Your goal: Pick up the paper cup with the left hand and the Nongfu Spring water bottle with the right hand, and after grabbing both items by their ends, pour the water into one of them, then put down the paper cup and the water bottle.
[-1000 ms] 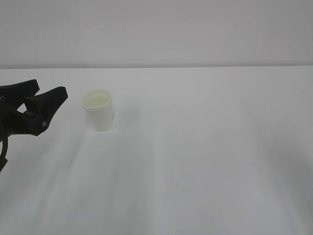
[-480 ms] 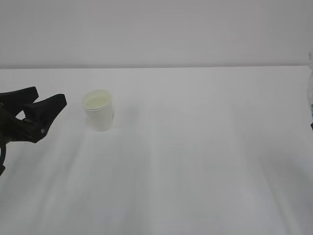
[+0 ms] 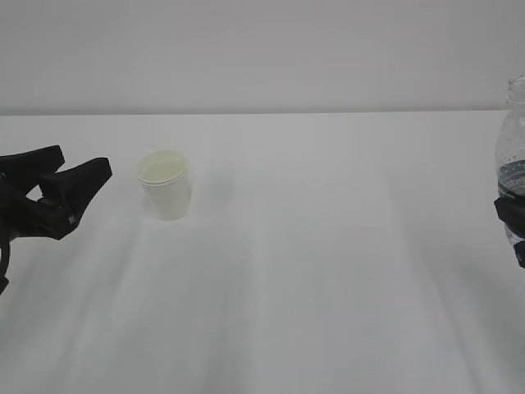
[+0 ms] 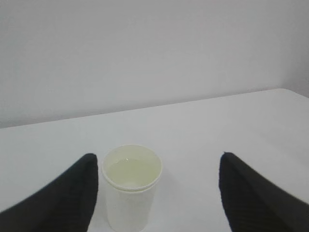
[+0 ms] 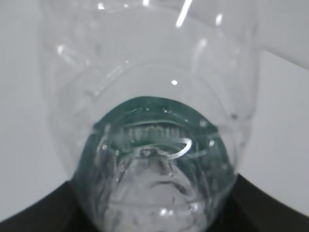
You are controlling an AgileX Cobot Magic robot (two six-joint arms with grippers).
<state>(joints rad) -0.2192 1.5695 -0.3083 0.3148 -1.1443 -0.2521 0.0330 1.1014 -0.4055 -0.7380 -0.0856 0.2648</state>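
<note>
Cup point(image 3: 166, 185) stands before open left hand point(image 3: 78, 185); right hand point(image 3: 513, 226) (mostly offscreen) grips bottle point(image 3: 513, 156).

The left hand point(image 3: 80, 171) sits about midway up at the left edge of the exterior view, its 2 black fingers point(image 4: 58, 200) spread wide apart and pointing right, with nothing between them. The right hand point(image 3: 513, 220) shows only as a dark sliver at the right edge; in the right wrist view its jaws clasp the bottle point(image 5: 154, 121) from both sides.
</note>
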